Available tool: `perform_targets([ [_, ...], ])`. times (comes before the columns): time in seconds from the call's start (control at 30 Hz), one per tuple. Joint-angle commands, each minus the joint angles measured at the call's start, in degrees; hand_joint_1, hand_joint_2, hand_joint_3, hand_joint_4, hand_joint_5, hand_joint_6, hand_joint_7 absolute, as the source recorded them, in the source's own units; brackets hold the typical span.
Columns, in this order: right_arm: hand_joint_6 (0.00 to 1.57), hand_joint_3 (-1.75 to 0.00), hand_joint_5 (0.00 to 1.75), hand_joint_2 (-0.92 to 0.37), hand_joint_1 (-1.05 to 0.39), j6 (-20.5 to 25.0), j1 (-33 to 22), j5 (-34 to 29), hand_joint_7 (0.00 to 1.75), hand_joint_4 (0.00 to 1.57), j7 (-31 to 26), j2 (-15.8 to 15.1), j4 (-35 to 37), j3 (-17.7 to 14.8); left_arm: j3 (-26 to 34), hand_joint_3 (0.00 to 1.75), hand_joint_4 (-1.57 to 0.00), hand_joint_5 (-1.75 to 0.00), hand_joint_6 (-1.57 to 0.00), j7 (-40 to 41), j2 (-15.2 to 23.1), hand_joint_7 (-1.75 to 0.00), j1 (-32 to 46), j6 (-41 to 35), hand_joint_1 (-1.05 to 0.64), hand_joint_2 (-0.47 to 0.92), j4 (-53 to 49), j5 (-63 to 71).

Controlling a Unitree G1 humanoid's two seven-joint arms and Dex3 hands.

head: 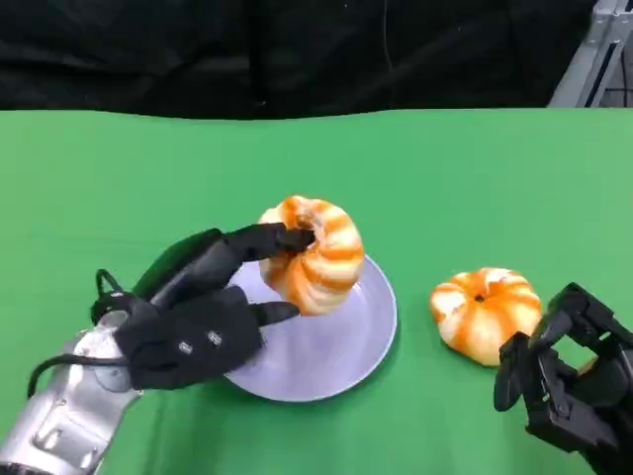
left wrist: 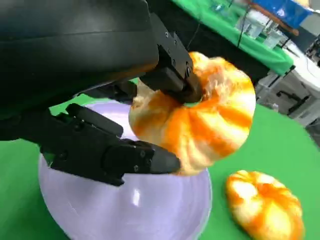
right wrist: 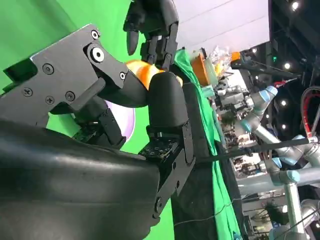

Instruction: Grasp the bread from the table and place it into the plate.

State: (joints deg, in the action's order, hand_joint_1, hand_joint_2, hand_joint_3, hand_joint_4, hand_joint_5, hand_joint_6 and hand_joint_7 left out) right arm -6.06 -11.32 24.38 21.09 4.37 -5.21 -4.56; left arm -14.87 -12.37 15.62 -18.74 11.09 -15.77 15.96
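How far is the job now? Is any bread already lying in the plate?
Not yet. Done: the left hand has grasped one bread. In hand: it holds that bread over the plate, whether touching it I cannot tell. Left: release it, then the second bread, which lies on the green table near the right hand.

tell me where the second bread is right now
In the head view it lies on the green table at the right, the loose bread just off the plate rim, with the right robot hand close beside it.
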Motion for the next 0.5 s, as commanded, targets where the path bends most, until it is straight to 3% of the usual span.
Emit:
perform_targets([
  [0.03,0.68,-1.27,1.75,-0.46,-0.16,0.44,-0.02,0.42,1.66,0.9,-0.42,-0.77,-0.42,-0.63,3.84,0.28,-0.74,-0.14,-0.72,-7.63,2.48,-0.08,2.29,-7.58,-0.34,0.92,6.5,-6.71],
  [0.3,0.69,-1.27,1.75,-0.45,-0.16,0.54,-0.25,0.65,1.66,0.9,-0.18,-0.82,-0.6,-0.88,0.17,0.29,-0.81,-0.13,-0.77,-11.69,4.26,-0.06,-0.57,-9.93,-0.49,0.92,5.55,-2.1],
  [0.37,0.69,-1.28,1.75,-0.45,-0.15,0.76,-0.38,0.59,1.67,0.9,-0.31,-0.84,-0.9,-0.86,-1.71,0.31,-0.77,-0.1,-0.74,-12.75,5.66,-0.04,-1.82,-9.76,-0.58,0.92,5.06,1.06],
  [0.5,0.68,-1.28,1.75,-0.45,-0.15,1.03,-0.48,0.51,1.67,0.9,-0.47,-0.73,-1.25,-0.8,-7.73,0.44,-0.55,-0.01,-0.6,-15.3,9.08,0.0,-5.91,-10.25,-0.85,0.92,3.89,11.08],
])
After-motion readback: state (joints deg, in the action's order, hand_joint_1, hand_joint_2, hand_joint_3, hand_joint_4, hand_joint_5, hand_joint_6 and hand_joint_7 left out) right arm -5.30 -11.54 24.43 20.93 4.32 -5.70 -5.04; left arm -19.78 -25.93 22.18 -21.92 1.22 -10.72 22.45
